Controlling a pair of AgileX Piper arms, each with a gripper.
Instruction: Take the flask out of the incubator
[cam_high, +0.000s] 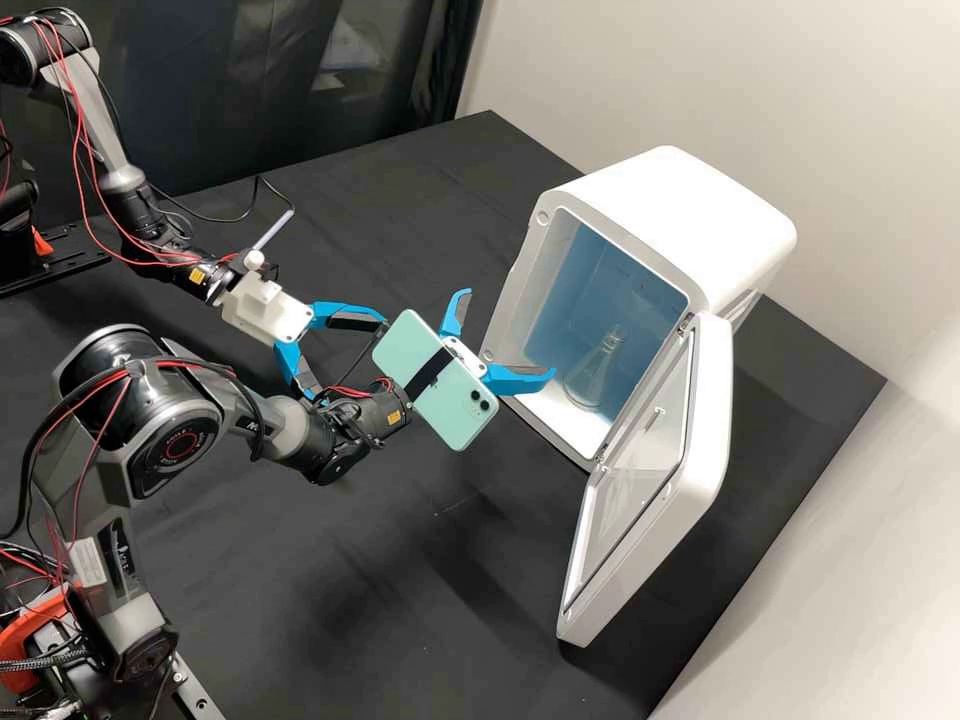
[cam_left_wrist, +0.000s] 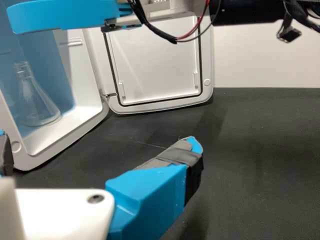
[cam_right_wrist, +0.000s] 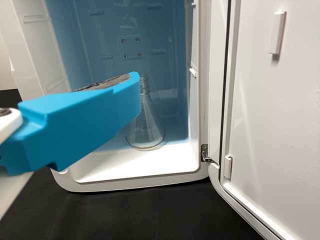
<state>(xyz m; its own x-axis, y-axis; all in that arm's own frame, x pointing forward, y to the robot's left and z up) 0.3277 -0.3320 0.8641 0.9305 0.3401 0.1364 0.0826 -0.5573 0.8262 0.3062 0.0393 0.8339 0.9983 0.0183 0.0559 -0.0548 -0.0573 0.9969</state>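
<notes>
A clear glass conical flask (cam_high: 595, 375) stands upright on the floor of the white incubator (cam_high: 680, 215), against its blue inner wall. The incubator door (cam_high: 660, 470) hangs wide open to the right. My right gripper (cam_high: 508, 335) is open just in front of the opening, level with the flask and apart from it. Its wrist view shows one blue finger (cam_right_wrist: 80, 120) in front of the flask (cam_right_wrist: 145, 125). My left gripper (cam_high: 350, 358) is open farther back over the bench, holding nothing. Its wrist view shows the flask (cam_left_wrist: 30, 100) and the right gripper's finger (cam_left_wrist: 60, 15) ahead.
A mint-green phone (cam_high: 435, 378) is strapped to the right arm's wrist. The black bench (cam_high: 400, 560) spreads in front of the incubator. The bench edge runs close behind and beside the incubator, with a white wall (cam_high: 800, 100) beyond.
</notes>
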